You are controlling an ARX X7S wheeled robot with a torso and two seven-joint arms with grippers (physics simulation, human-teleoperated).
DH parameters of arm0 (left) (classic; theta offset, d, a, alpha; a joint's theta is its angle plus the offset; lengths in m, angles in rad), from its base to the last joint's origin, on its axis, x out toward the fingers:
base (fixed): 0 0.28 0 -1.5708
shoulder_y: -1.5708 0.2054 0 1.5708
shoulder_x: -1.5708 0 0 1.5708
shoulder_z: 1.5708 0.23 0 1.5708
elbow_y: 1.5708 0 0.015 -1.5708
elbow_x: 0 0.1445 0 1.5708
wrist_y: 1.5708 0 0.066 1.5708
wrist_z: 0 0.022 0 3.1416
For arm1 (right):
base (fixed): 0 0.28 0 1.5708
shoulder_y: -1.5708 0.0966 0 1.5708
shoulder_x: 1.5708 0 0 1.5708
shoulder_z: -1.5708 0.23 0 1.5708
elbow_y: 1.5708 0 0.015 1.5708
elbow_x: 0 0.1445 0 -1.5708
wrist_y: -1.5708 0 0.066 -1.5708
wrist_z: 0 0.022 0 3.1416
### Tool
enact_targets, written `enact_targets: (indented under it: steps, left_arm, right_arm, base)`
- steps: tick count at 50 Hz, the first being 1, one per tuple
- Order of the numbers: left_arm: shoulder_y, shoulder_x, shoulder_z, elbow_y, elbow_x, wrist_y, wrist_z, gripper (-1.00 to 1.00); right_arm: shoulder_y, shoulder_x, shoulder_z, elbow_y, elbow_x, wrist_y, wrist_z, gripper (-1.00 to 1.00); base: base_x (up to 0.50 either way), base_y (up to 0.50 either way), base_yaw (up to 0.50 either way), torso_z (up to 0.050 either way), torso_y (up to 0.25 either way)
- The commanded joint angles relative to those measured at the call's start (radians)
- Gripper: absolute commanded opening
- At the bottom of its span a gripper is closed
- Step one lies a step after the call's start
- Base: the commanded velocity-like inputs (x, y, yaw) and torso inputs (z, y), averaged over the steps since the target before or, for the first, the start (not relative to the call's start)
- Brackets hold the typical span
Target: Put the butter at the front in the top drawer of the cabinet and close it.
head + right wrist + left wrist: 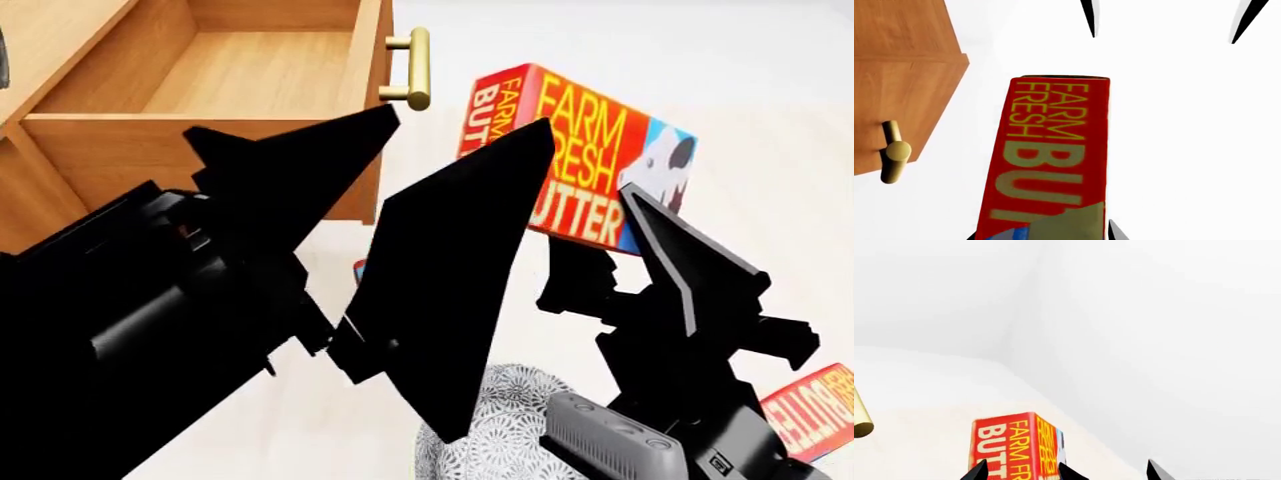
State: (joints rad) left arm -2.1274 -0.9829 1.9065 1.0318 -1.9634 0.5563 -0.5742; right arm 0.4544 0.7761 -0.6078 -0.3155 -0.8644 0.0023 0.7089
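The top drawer point(254, 70) stands pulled out and open from above, its inside bare. Its brass handle point(416, 68) juts toward the butter box point(587, 165), which the right gripper holds up in the air, leaving a clear gap between them.

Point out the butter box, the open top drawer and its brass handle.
butter box point(587, 165), head view, its printed face.
top drawer point(254, 70), head view, its bare wooden floor.
brass handle point(418, 68), head view, the bar.

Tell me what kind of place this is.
Likely a bare simulated kitchen tabletop: a white surface with a wooden cabinet, its drawer open, butter boxes and a patterned bowl.
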Motion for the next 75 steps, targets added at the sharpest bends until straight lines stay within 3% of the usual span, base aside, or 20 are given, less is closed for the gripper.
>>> enact_targets:
  steps: [1,22,75]
  left_arm:
    - [-0.016,0.010,-0.121,-0.023,-0.154,-0.083,-0.015,1.00]
    - [-0.101,0.062,-0.186,-0.075,-0.258,-0.184,-0.062,1.00]
    - [-0.027,0.089,-0.258,-0.139,-0.338,-0.228,-0.037,1.00]
  right_arm:
    - [0.009,0.006,0.018,-0.026,-0.024,0.013,0.005,-1.00]
    - [0.012,0.020,0.031,-0.070,-0.035,0.021,-0.012,-1.00]
    - [-0.022,0.049,0.061,-0.149,-0.054,0.051,-0.032,-1.00]
  base:
    - [0.00,0.00,0.00,0.000,0.000]
    - [0.00,0.00,0.00,0.000,0.001]
    - [0.00,0.00,0.00,0.000,0.001]
